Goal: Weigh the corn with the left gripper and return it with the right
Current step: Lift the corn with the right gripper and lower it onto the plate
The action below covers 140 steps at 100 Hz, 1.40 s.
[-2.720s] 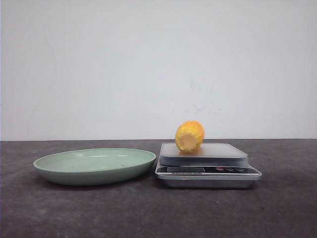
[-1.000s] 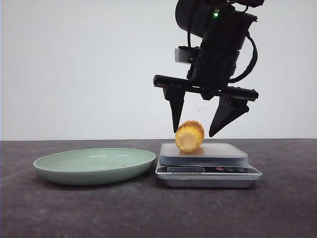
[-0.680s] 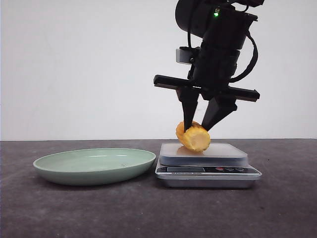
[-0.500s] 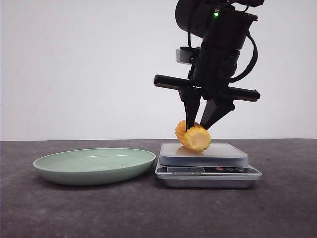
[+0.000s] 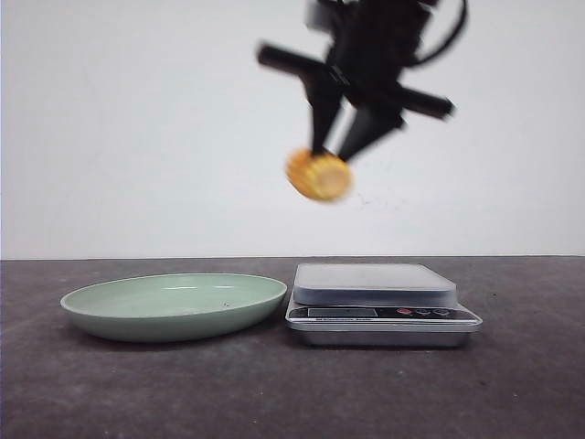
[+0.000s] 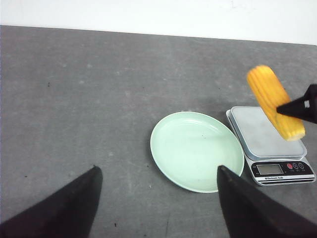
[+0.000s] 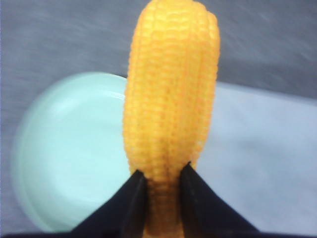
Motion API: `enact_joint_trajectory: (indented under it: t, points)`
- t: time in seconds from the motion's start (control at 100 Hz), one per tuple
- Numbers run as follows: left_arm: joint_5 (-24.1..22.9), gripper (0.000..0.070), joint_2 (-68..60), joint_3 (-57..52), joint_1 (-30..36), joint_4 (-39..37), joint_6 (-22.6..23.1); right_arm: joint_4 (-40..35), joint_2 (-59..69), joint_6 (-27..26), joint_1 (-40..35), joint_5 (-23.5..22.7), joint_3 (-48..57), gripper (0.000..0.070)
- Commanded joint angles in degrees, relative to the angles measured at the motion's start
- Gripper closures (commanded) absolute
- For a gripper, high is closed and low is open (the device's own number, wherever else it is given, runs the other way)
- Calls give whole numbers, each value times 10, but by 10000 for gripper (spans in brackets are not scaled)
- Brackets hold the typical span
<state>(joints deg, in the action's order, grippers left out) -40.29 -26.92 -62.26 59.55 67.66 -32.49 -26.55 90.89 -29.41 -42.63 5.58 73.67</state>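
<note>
In the upper middle of the front view, the right gripper [image 5: 336,144] is seen blurred, with its two pointed fingers clamped on the corn [image 5: 319,175]. The corn is held in the air, well above the table, over the gap between the plate [image 5: 174,305] and the scale [image 5: 382,302], and it is touching neither of them. In the right wrist view, the two black fingertips [image 7: 132,198] are pressed on both sides of the lower end of the corn [image 7: 171,109], and below it the pale green plate [image 7: 69,148] and the grey top of the scale [image 7: 257,163] are seen. The left gripper [image 6: 157,208] is shown in the lower part of the left wrist view with its fingers wide apart and nothing between them. Beyond them, in the middle of that view, the plate [image 6: 195,150] is lying on the dark grey table [image 6: 89,99], and the scale [image 6: 270,148] is just beside it at the right edge. The corn [image 6: 275,101] is seen there above the scale, with a black fingertip [image 6: 299,105] against it. The top of the scale is bare in the front view.
</note>
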Motion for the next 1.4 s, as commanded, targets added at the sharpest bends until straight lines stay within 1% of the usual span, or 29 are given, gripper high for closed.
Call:
enact_joint_trajectory:
  t: [0.0,0.11,0.24,0.32,0.41,0.64,0.75,0.83,0.94,0.98,1.01,1.02,1.06,1.2,1.25,1.39]
  points:
    - [-4,265,-3,-6,7,-3,4,9,8,9,-23,-2,27,700]
    - [-4,265,-3,-6,7,-3,3,47,19,7,-58,1,48,700]
    - [-4,265,-3,-6,7,-3,-4,79,39,-15,-75,0,52,700]
    - [-4,265,-3,-6,7,-3,-6,90,60,-18,-83,-3,52,700]
    - [-4,265,-3,-6,7,-4,-6,97,85,-22,-86,-11,53,700]
    - [-4,266,-3,-6,7,-3,-8,105,156,-32,-83,-12,56,700]
    - [-4,266,-3,-6,7,-3,-12,111,186,-37,-80,-27,56,700]
    - [-4,265,-3,-6,7,-3,-12,114,205,-47,-80,-31,57,700]
    - [-4,266,-3,-6,7,0,-12,116,226,-47,-80,-32,57,697]
    - [-4,265,-3,-6,7,2,-12,117,232,-47,-80,-32,57,671]
    - [-4,265,-3,-6,7,3,-12,118,236,-47,-80,-32,57,634]
    - [-4,265,-3,-6,7,4,-12,119,238,-47,-80,-32,57,609]
    - [-4,266,-3,-6,7,5,-12,119,239,-47,-79,-33,57,546]
    - [-4,265,-3,-6,7,5,-12,137,239,-47,-78,-34,57,261]
    - [-4,266,-3,-6,7,5,-12,151,239,-47,-78,-42,57,185]
    - [-5,265,-3,-6,7,5,-12,158,238,-43,-78,-40,59,178]
